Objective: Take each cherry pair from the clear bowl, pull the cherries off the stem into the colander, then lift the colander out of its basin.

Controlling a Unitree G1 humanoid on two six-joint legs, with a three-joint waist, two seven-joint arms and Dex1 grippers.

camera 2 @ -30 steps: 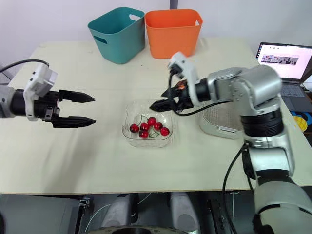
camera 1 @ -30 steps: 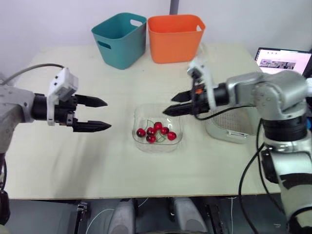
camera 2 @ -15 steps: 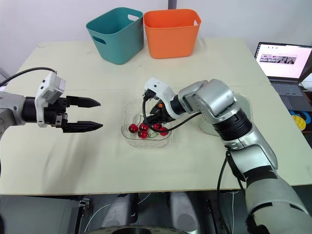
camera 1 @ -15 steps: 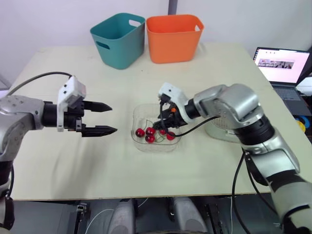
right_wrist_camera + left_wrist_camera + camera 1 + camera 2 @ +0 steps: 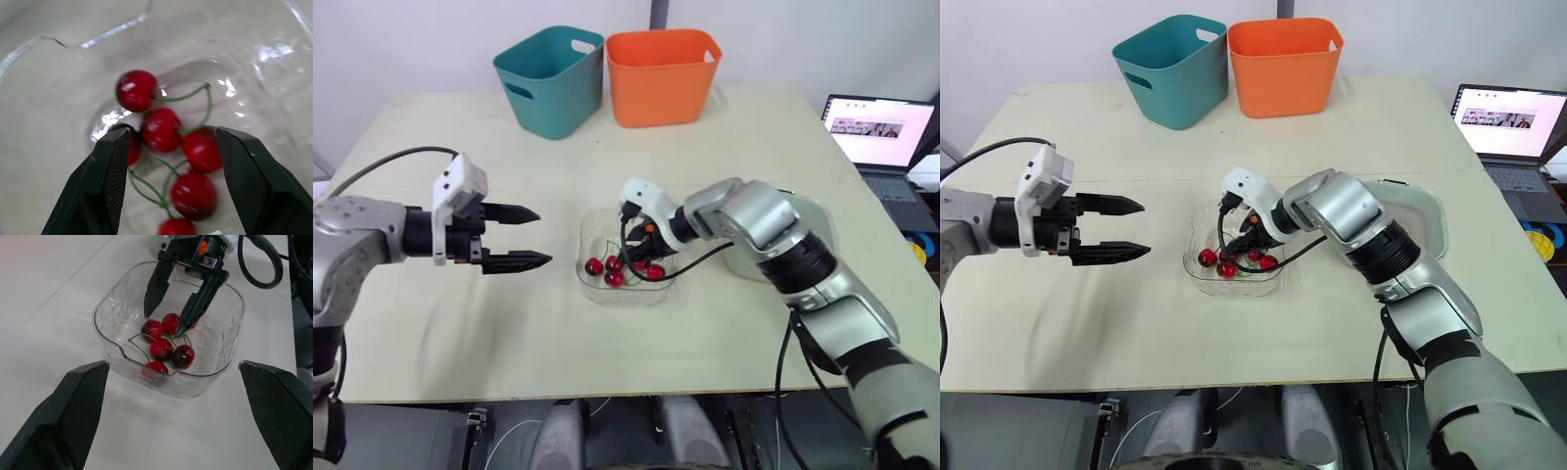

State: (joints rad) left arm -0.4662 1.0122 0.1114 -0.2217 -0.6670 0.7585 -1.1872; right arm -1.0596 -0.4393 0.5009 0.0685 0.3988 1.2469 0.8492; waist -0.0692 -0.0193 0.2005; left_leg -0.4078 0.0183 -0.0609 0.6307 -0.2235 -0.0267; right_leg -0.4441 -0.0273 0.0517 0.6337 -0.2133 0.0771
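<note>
Well, the right gripper [image 5: 164, 324] sits in the clear bowl [image 5: 597, 291], jaws open astride the cherries [image 5: 161, 348]; the left gripper [image 5: 541, 237] hovers open beside it. The colander [image 5: 1415, 211] seems seated in its basin [image 5: 1444, 235].

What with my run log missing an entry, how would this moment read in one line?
right end effector: open, inside clear bowl, straddling cherries | left end effector: open, hovering beside bowl | stage: pre-grasp

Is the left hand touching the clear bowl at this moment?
Apart. The left eye view shows bare table between the left hand and the bowl.
</note>
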